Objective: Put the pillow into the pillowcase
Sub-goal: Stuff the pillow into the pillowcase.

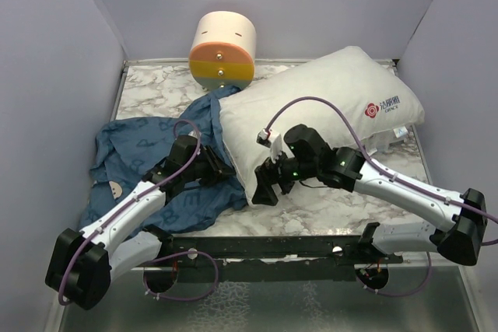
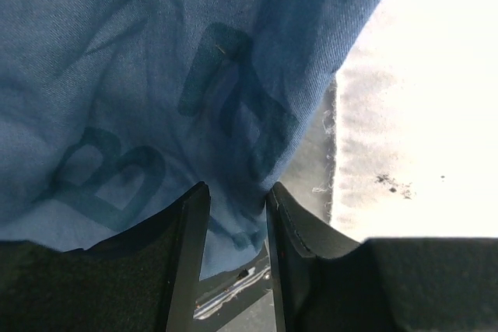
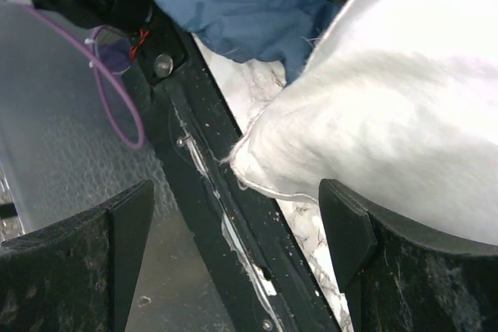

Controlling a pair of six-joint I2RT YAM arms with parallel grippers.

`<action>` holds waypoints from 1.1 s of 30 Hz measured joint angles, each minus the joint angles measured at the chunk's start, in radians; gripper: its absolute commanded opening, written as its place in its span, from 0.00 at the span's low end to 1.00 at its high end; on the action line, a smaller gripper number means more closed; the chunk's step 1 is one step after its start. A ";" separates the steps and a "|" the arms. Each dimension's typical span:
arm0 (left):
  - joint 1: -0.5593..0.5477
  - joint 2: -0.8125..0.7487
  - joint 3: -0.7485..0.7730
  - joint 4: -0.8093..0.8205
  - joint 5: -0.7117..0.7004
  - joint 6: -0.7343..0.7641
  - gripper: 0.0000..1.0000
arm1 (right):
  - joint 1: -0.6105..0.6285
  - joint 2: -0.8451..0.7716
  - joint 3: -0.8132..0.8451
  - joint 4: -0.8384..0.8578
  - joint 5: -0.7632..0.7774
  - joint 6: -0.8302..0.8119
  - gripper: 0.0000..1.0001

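Pillow (image 1: 327, 106) lies diagonally on the marble counter (image 1: 327, 207), outside the pillowcase (image 1: 132, 149), which sits crumpled at its left, touching it. Left pincer (image 2: 233, 192) is part open around a fold of the pillowcase (blue cloth bunches between the fingers). Right pincer (image 3: 233, 200) is released, jaws wide, straddling the pillow's near corner.

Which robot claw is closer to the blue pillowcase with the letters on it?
The left one. The left claw sits right on the pillowcase, with blue cloth between its part-open fingers. The right claw is open around the near corner of the white pillow, beside the pillowcase.
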 measured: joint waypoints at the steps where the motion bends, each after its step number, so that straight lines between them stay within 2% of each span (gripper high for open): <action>1: 0.000 0.003 0.000 0.003 0.000 0.001 0.39 | 0.001 0.003 -0.002 -0.002 0.018 0.023 0.86; 6: 0.000 0.032 0.000 0.023 -0.003 0.005 0.36 | 0.006 0.022 -0.027 0.003 0.085 0.105 0.84; 9: 0.000 0.055 0.000 0.037 -0.008 0.011 0.26 | 0.010 0.045 -0.039 0.007 0.121 0.151 0.80; 14: 0.000 0.079 0.005 0.040 -0.014 0.027 0.13 | 0.012 0.068 -0.059 0.031 0.203 0.213 0.54; 18: 0.000 0.083 0.008 0.046 -0.014 0.041 0.01 | 0.012 0.072 -0.066 0.048 0.261 0.243 0.26; 22: 0.000 0.081 0.008 0.046 -0.014 0.050 0.00 | 0.012 0.086 -0.066 0.068 0.312 0.256 0.09; 33: 0.000 -0.027 0.043 -0.006 0.029 0.102 0.00 | 0.013 0.091 -0.065 0.151 0.385 0.257 0.02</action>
